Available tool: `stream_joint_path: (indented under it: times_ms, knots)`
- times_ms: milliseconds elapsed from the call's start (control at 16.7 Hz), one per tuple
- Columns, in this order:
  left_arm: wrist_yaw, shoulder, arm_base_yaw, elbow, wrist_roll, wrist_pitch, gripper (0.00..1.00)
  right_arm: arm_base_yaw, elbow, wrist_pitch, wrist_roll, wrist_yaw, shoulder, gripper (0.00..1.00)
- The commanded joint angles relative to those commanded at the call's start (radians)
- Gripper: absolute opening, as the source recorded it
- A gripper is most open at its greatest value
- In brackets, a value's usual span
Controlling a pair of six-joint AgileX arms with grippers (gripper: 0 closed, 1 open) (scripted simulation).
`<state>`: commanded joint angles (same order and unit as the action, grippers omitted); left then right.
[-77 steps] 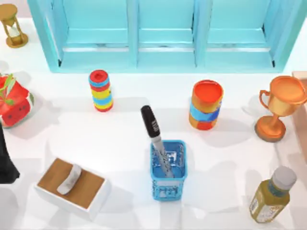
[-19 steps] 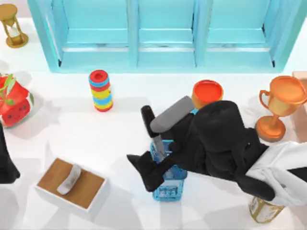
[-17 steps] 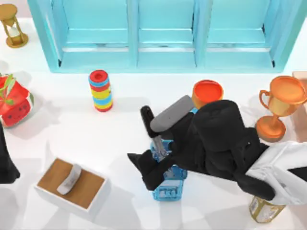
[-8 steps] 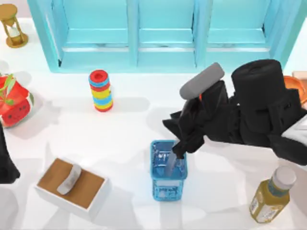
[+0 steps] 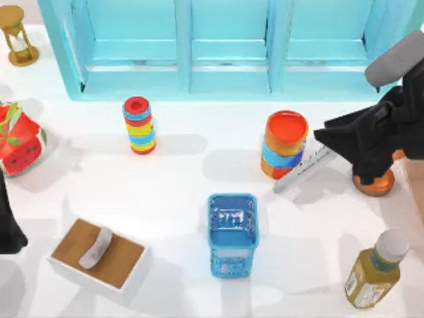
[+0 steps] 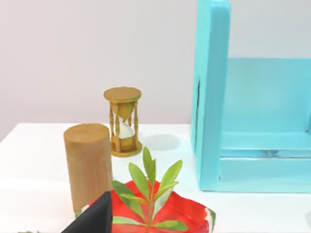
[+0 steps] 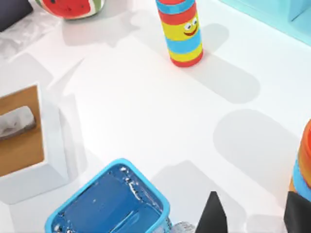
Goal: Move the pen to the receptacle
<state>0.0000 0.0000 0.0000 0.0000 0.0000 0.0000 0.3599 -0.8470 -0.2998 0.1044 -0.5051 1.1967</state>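
Top view: my right gripper (image 5: 331, 147) hangs above the table's right side, between the orange-lidded striped canister (image 5: 285, 144) and the single bronze trophy (image 5: 379, 173), its two black fingers closed on one pen (image 5: 306, 168). The pen's grey-white printed barrel slants out of the fingers toward the canister's base; its cap is hidden in the grip. One blue mesh basket (image 5: 232, 234) stands at the table's front centre, well apart from the pen. Counted across the table (image 5: 172, 192): two striped cylinders (the canister and one narrower red-topped tube (image 5: 138, 125)), one hourglass (image 5: 18, 36) at the back left corner, one red watermelon-patterned planter (image 5: 21, 142) at the left edge, one white box with a wooden top (image 5: 99, 260) bearing one pale handle, one yellow bottle (image 5: 376, 269) at the front right, and one turquoise cabinet (image 5: 225, 46) with three bays along the back. My left arm is parked at the left edge, dark against the table. Left wrist view: one hourglass (image 6: 123, 121), one wooden cylinder (image 6: 88, 166), one green sprig above the red planter (image 6: 160, 213), and the cabinet's side wall (image 6: 212, 92); one black fingertip (image 6: 95, 218) of my left gripper enters the frame, and I cannot tell how far that gripper is parted. Right wrist view: two black fingertips (image 7: 212, 215) of my right gripper, the blue basket (image 7: 109, 201), the smiling striped tube (image 7: 179, 31) and the white box (image 7: 26, 141).
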Motion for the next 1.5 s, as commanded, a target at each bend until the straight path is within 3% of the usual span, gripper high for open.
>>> stream_joint_path:
  times_ms: [480, 780, 1260, 1500]
  knots:
    - [0.000, 0.000, 0.000, 0.000, 0.000, 0.000, 1.00, -0.030, -0.008, -0.050, 0.019, -0.030, -0.043, 0.00]
    - [0.000, 0.000, 0.000, 0.000, 0.000, 0.000, 1.00, -0.049, -0.083, -0.201, 0.052, 0.033, -0.004, 0.00]
    - [0.000, 0.000, 0.000, 0.000, 0.000, 0.000, 1.00, -0.439, -0.343, -0.609, 0.261, 0.201, 0.048, 0.00]
    - [0.000, 0.000, 0.000, 0.000, 0.000, 0.000, 1.00, -0.605, -0.450, -0.725, 0.391, 0.279, 0.083, 0.00]
